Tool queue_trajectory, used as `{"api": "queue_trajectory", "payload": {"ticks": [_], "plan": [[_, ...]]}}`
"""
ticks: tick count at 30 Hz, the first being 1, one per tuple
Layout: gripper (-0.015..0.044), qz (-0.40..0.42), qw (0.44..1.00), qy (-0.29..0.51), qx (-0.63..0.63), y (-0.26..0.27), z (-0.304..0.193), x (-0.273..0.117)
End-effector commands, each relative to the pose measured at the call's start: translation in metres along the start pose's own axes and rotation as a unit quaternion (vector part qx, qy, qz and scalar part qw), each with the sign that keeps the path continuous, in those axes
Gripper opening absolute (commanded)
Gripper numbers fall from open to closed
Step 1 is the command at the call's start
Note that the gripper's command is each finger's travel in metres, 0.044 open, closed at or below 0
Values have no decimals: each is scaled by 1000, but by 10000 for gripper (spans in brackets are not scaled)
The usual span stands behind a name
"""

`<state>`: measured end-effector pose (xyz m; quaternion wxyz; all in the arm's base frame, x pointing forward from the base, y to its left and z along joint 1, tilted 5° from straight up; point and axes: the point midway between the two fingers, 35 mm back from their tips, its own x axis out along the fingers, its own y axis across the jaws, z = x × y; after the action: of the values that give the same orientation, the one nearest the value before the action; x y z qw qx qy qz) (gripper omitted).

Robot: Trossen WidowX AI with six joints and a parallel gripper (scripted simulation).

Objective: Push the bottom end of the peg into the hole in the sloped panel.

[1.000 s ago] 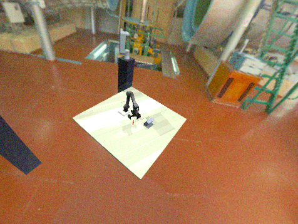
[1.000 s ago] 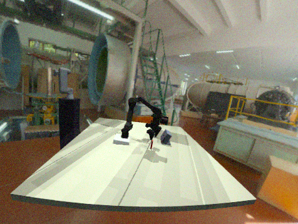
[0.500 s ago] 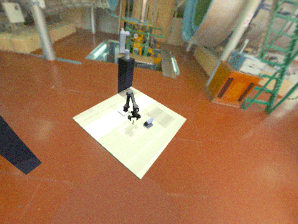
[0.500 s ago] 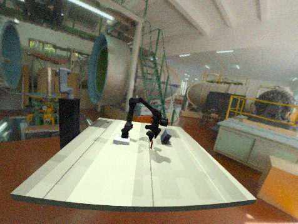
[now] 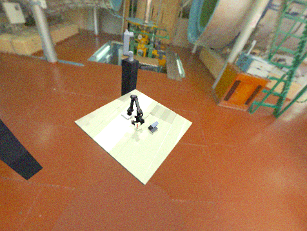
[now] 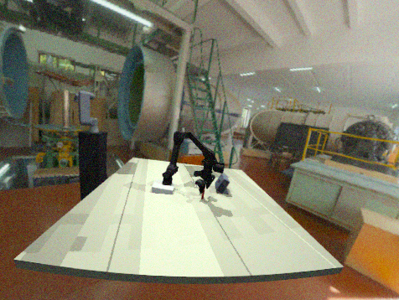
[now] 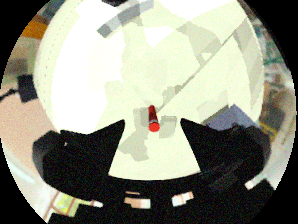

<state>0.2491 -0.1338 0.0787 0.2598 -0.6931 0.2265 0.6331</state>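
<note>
Spread hand (image 5: 138, 123) (image 6: 201, 186) (image 7: 153, 121) hovering over the red peg (image 5: 137, 126) (image 6: 203, 195) (image 7: 153, 120)
The peg is standing upright on the bench (image 5: 142, 155) (image 6: 176, 239) (image 7: 100, 65), ungripped, near the sloped panel (image 5: 153, 126) (image 6: 222, 183) (image 7: 231, 118).

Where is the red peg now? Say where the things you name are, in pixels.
In the wrist view, the red peg (image 5: 137, 126) (image 6: 203, 195) (image 7: 154, 122) appears between the open claw's (image 5: 137, 123) (image 6: 202, 189) (image 7: 153, 120) two fingers, left of the blue-grey panel (image 5: 153, 126) (image 6: 222, 183) (image 7: 231, 118).

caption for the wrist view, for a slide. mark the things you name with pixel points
Open fingers spread to either side of a standing red peg (image 7: 153, 120), with the blue-grey sloped panel (image 7: 231, 119) partly hidden behind one finger.
</note>
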Motion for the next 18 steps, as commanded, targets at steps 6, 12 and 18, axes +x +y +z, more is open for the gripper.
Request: {"api": "queue_trajectory", "payload": {"ticks": [6, 12, 18], "plan": [[440, -2, 1000, -1, 2, 0, 2, 15], [440, -2, 1000, -2, 2, 0, 2, 22], [282, 0, 1000, -1, 0, 0, 2, 19]]}}
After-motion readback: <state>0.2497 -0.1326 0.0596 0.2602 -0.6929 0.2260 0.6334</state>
